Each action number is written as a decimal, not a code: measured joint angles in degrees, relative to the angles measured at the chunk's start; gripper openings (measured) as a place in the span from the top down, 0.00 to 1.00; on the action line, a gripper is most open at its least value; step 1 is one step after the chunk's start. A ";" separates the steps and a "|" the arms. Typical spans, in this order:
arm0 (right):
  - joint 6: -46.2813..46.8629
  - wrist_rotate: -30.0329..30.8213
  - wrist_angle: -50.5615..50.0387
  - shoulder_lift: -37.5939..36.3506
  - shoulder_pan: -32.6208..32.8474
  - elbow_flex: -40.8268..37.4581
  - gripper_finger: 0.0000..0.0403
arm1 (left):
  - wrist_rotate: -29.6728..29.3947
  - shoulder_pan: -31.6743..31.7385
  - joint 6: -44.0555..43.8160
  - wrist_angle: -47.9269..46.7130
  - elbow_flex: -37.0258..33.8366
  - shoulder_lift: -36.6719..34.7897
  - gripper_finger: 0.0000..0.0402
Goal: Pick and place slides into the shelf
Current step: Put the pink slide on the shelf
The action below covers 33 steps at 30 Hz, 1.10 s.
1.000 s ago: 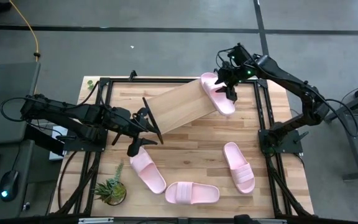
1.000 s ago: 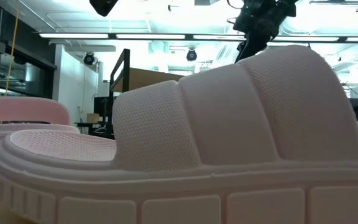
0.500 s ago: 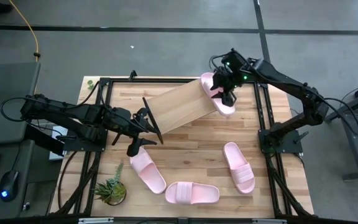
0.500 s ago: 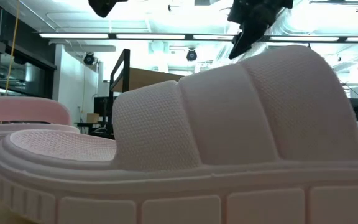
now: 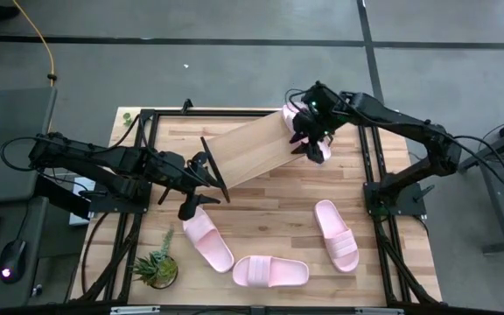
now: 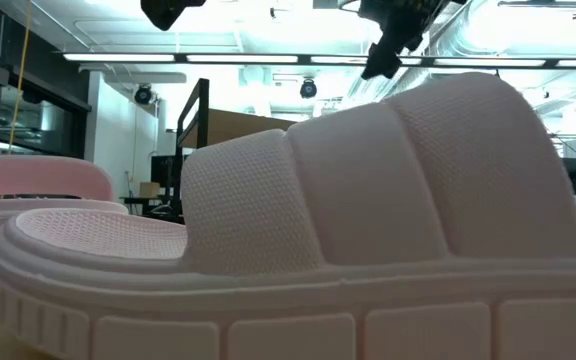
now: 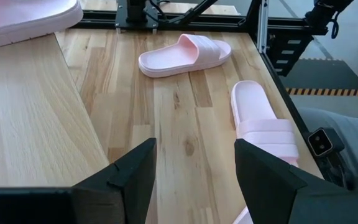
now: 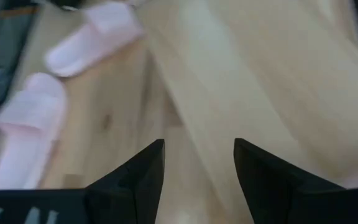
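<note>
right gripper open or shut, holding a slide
Open and empty: the right wrist view shows the right gripper with fingers apart, only shelf board between them.

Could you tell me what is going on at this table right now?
A two-armed robot is putting pink slides onto the slanted shelf. One slide lies at the shelf's right end, and the right claw hovers open just over it. The left claw waits open by the shelf's left end. Three more slides lie on the table.
</note>
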 joint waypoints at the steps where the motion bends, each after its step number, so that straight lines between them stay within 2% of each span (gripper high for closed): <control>1: -0.22 -1.44 0.45 -0.02 0.57 0.00 0.55 | 0.01 -0.01 -0.19 -0.14 0.00 0.00 0.50; 4: 0.07 -3.34 1.84 -0.02 2.20 0.00 0.55 | 0.00 -0.01 -1.23 -0.55 0.00 0.08 0.50; 18: 3.83 -3.32 3.63 -0.04 10.06 -0.11 0.55 | 1.81 -0.34 -4.72 -0.47 -0.04 5.04 0.50; 27: 5.85 3.93 5.09 -0.07 14.48 -0.13 0.55 | 2.16 -5.69 -4.61 1.48 -0.02 5.44 0.50; 33: 6.73 4.66 6.86 -0.07 17.17 -0.15 0.55 | 1.58 -10.48 -5.07 0.90 0.02 4.38 0.50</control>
